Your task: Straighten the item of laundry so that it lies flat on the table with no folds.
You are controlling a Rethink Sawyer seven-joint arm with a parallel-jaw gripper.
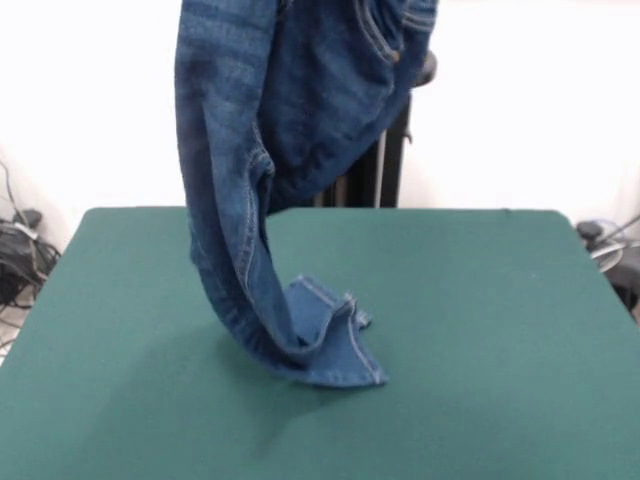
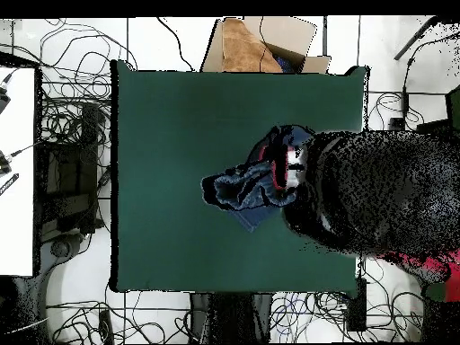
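The small pair of blue denim jeans [image 1: 262, 190] hangs in the air above the wide rectangular bench with the dark green felt-like top [image 1: 480, 340]. In the front view the upper part of the jeans goes out of the picture at the top edge, near 12 o'clock, so the place where the cloth is held is not visible there. A pocket with orange stitching shows high up, toward 1 o'clock. From there one leg falls down in a long curve and its hem lies crumpled on the bench, a little toward 7 o'clock from the middle of the green top. The hem is folded over itself, with the light seam stitching visible along its edge. The rest of the jeans does not touch the bench.

Behind the cloth, at 12 o'clock, the black pedestal [image 1: 385, 160] of the robot stands at the far side of the bench.

In the overhead view the jeans [image 2: 247, 189] are a bunched blue mass a little toward 3 o'clock from the middle of the bench [image 2: 162, 135]. The arm, a big dark shape with a red part [image 2: 377, 198], reaches in from 3 o'clock and meets the cloth. A small red and white part shows where arm and cloth meet, and the fingers are closed on the cloth.

A brown cardboard box [image 2: 260, 45] stands on the floor just beyond the bench edge at 12 o'clock, and many cables [image 2: 67, 135] lie on the floor at 9 o'clock.
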